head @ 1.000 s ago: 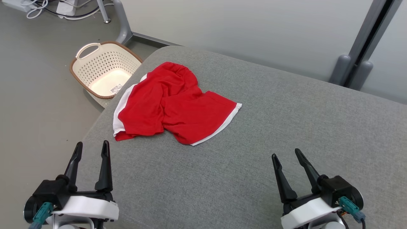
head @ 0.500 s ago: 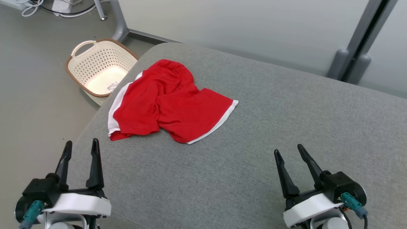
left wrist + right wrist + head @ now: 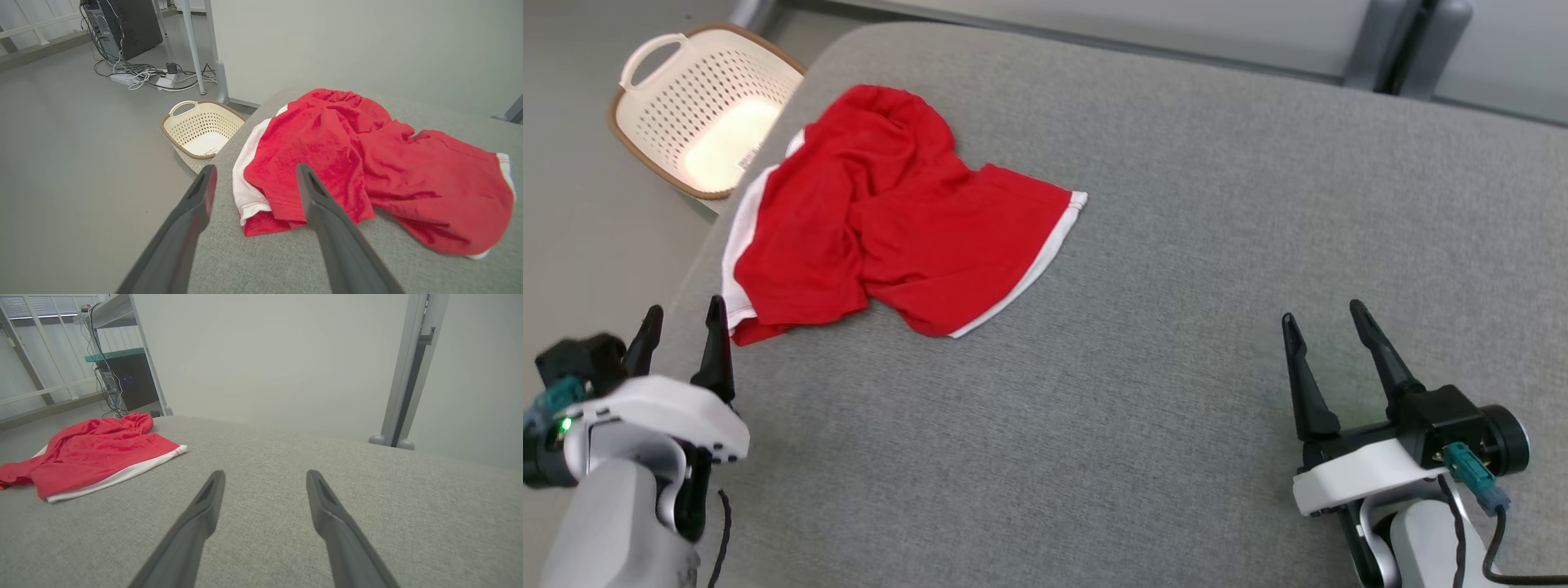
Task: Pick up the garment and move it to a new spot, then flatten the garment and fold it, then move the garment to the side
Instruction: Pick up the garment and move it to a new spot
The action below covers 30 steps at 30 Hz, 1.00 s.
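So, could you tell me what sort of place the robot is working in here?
Probably a lab or test room: a computer tower with tangled cables on the floor, and a laundry basket beside a padded worktop.

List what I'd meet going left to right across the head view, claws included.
left claw → red garment → right claw. The basket shares the left claw's span, so I leave it out of the order.
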{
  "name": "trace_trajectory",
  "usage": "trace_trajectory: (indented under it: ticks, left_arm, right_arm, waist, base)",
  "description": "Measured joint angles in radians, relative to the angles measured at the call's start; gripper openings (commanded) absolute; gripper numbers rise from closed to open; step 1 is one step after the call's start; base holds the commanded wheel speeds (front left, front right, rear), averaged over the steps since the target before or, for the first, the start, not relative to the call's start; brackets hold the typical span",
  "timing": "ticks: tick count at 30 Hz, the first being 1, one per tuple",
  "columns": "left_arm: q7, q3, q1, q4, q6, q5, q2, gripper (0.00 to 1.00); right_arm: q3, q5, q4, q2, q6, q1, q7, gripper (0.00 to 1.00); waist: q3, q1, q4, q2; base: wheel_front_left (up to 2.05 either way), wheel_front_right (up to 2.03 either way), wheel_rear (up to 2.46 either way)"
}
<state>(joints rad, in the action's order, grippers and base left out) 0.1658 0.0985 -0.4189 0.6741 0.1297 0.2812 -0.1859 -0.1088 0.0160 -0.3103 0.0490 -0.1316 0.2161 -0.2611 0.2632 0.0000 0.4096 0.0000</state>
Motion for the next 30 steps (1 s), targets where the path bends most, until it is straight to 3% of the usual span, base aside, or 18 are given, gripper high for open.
trace_trajectory:
  ticks: [6, 12, 23, 24, 25, 30]
  left_arm:
    - [-0.096, -0.123, -0.107, 0.132, 0.000, 0.136, -0.072, 1.00]
    - [-0.112, -0.202, -0.183, 0.269, 0.000, 0.160, -0.147, 1.00]
    - [-0.109, -0.251, -0.278, 0.427, 0.000, 0.234, -0.141, 0.97]
    - [-0.122, -0.259, -0.284, 0.432, 0.000, 0.251, -0.141, 0.42]
    - [-0.134, -0.269, -0.287, 0.434, 0.000, 0.268, -0.139, 0.00]
    - [-0.155, -0.337, -0.270, 0.387, 0.000, 0.346, -0.134, 0.00]
  right_arm:
    - [0.016, -0.032, 0.029, 0.000, 0.000, 0.015, 0.012, 1.00]
    - [0.010, -0.045, 0.050, 0.000, 0.000, 0.025, 0.017, 1.00]
    - [0.016, -0.063, 0.079, -0.003, 0.000, 0.040, 0.025, 1.00]
    - [0.015, -0.063, 0.078, -0.003, 0.000, 0.040, 0.025, 1.00]
    - [0.015, -0.063, 0.077, -0.003, 0.000, 0.039, 0.025, 1.00]
    - [0.013, -0.046, 0.062, -0.001, 0.000, 0.024, 0.023, 1.00]
  waist:
    - [0.076, 0.0000, -0.032, 0.0000]
    - [0.133, 0.0000, -0.066, 0.0000]
    - [0.173, 0.0000, -0.119, 0.0000]
    - [0.172, 0.0000, -0.122, 0.0000]
    - [0.169, 0.0000, -0.124, 0.0000]
    - [0.138, 0.0000, -0.132, 0.0000]
  base:
    - [0.00, 0.00, 0.00]
    - [0.00, 0.00, 0.00]
    - [0.00, 0.00, 0.00]
    - [0.00, 0.00, 0.00]
    - [0.00, 0.00, 0.00]
    - [0.00, 0.00, 0.00]
